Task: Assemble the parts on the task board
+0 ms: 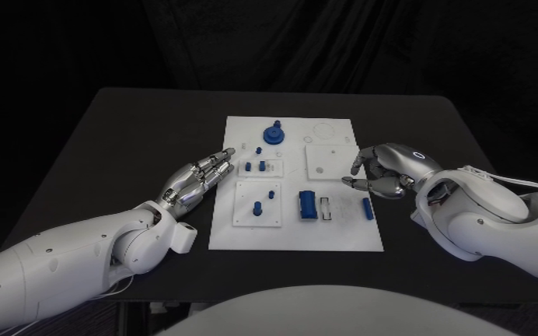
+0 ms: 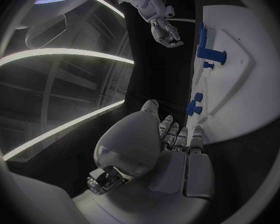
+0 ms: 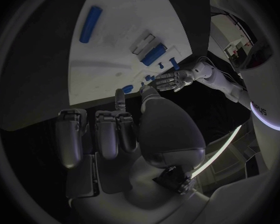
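1. Two robot hands flank the task board (image 1: 337,235), which sits in the middle of the black surface (image 1: 124,141), and neither one holds a part.
2. The left robot hand (image 1: 202,176) lies at the board's left edge with its fingers stretched out straight and close together, tips reaching just over the rim near two small blue pegs (image 1: 256,166) that stand in a raised white block.
3. The left wrist view backs that up: flat palm, fingers (image 2: 177,134) laid along the board's edge, nothing between them.
4. The right robot hand (image 1: 387,169) hovers at the board's right edge with fingers curled loosely downward and apart, close to the long blue bar (image 1: 367,208) that lies flat near that edge; whether a fingertip touches the board cannot be told.
5. On progress: a round blue knob (image 1: 273,133) stands upright at the far end of the board, and two blue pegs stand in the near-left block, so those look seated.
6. A wide blue block (image 1: 306,204) lies beside an open white-framed slot (image 1: 326,207), and the long bar lies loose on the other side of that slot, so this pairing looks unfinished.
7. The square plate (image 1: 325,159) on the right and the faint ring (image 1: 324,130) at the far right corner show no blue piece in them.
8. Judged from this, the job is partway, and the near-right cluster seems the likeliest work left.
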